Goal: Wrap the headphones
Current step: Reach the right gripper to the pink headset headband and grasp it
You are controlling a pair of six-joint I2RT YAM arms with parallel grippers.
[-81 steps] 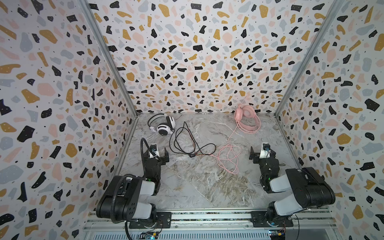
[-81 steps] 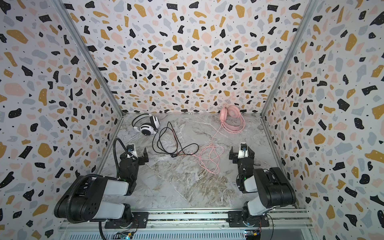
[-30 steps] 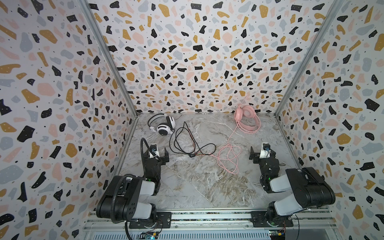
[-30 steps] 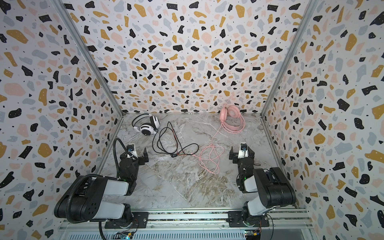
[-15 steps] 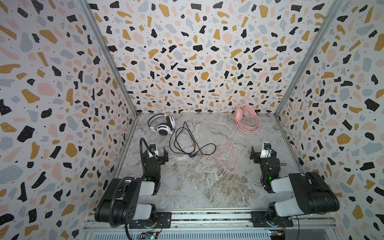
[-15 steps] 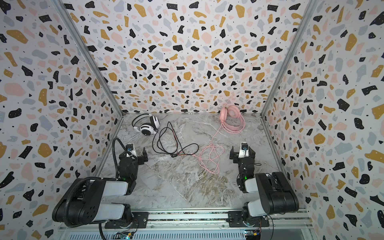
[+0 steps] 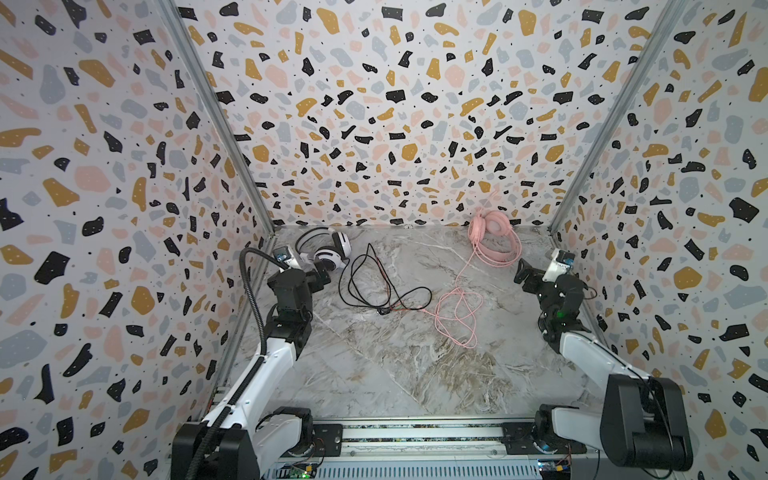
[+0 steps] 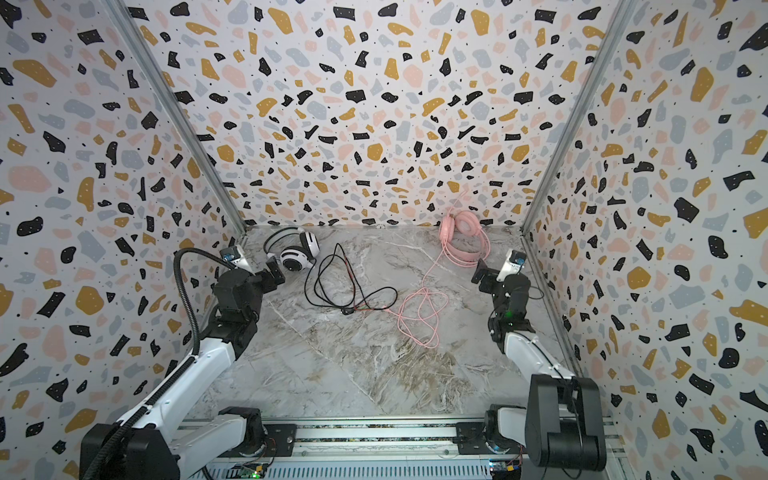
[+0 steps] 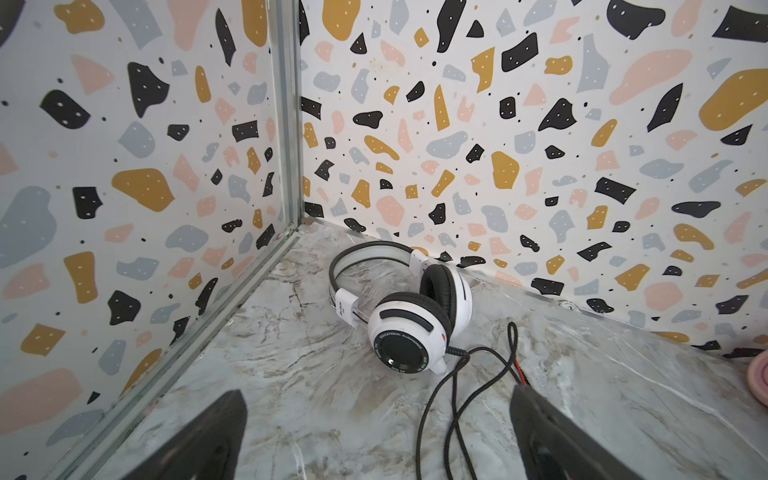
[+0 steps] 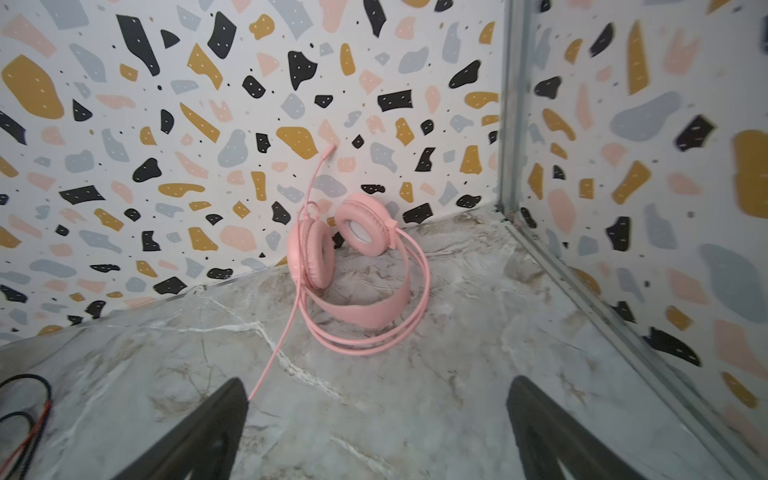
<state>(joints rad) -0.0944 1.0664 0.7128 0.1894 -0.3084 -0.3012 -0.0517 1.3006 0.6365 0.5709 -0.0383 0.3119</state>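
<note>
Plainly, left tool [image 9: 378, 392] and right tool [image 10: 378, 381] both gape wide above the table [image 7: 415, 374], gripping nothing.

Both top views: high above front rail [image 7: 415, 432], tilted down toward back wall [image 7: 395, 124]; near-identical, whole floor [image 7: 395, 374] shown. Left wrist view: low over floor, close, facing left end of back wall, white headphones [image 9: 409, 336] ahead. Right wrist view: low, close, facing right end of back wall, pink headphones [image 10: 318, 253] ahead. Top views share both headphones with wrist views.
</note>
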